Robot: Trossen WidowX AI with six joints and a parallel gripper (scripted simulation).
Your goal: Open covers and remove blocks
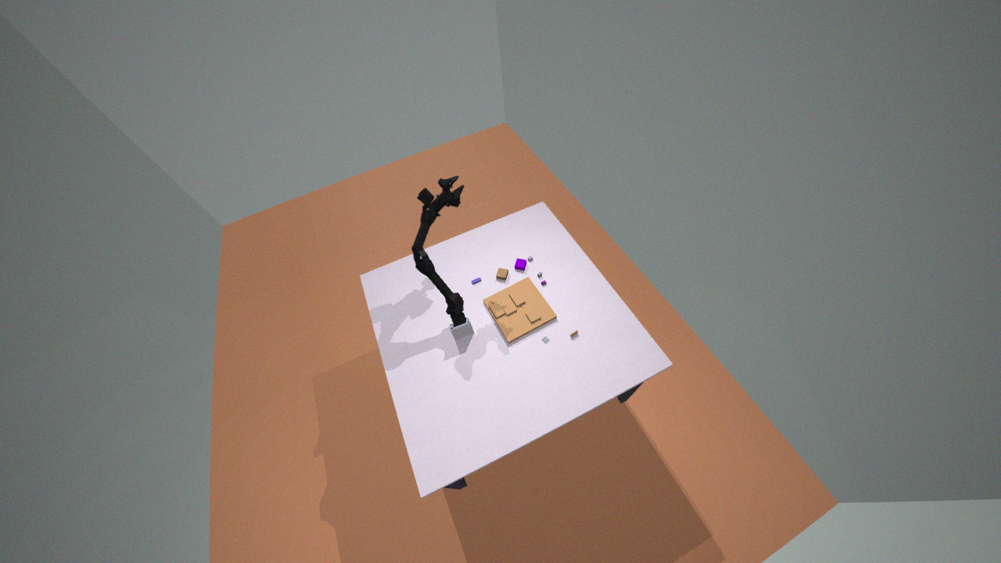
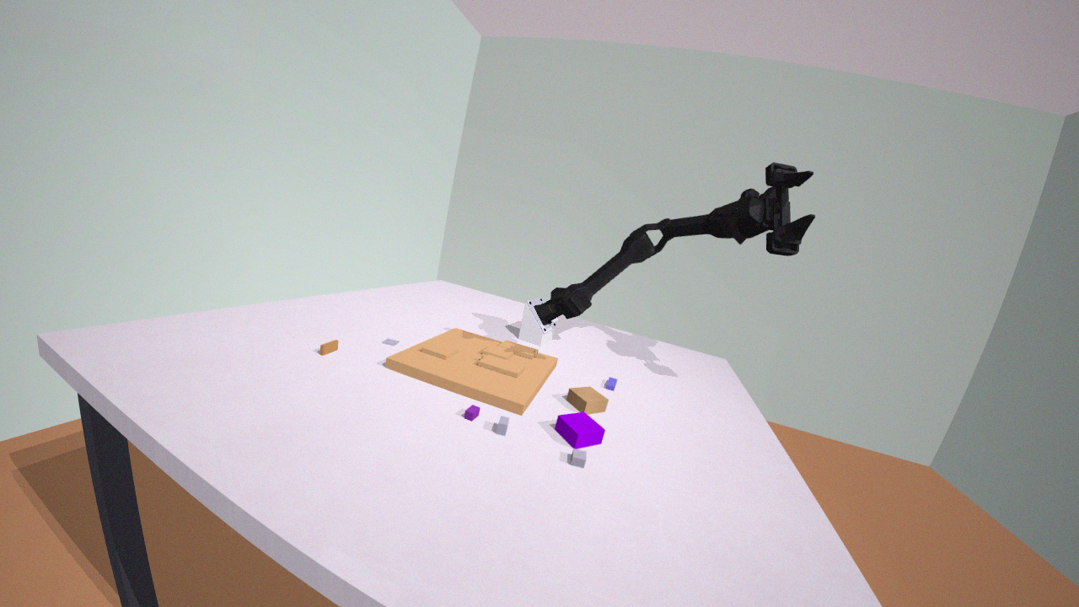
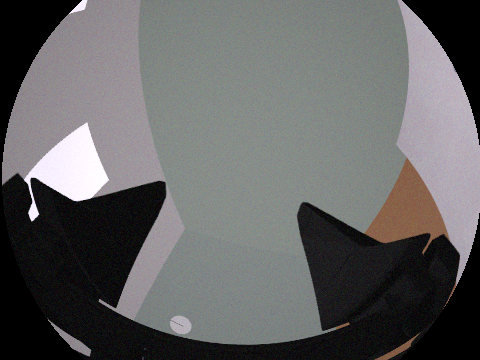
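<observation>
The tan puzzle board (image 1: 509,335) (image 2: 445,375) lies flat on the table. Several low raised covers of the same tan stand on it, one of them apart from the others (image 2: 438,351). The top view shows their edges only faintly. Whether the covers are open, and whether any well holds a block, I cannot tell. My gripper (image 1: 460,182) (image 2: 813,195) (image 3: 233,200) is open and empty, high above the table and well away from the board. The wrist view shows only walls, ceiling and floor beyond the fingers.
Around the board lie a large violet block (image 1: 520,264) (image 2: 580,430), a large tan block (image 1: 501,274) (image 2: 587,399), a blue piece (image 1: 475,281) (image 2: 610,383), a small purple block (image 1: 543,282) (image 2: 472,412), an orange piece (image 1: 573,334) (image 2: 329,346) and several small grey pieces.
</observation>
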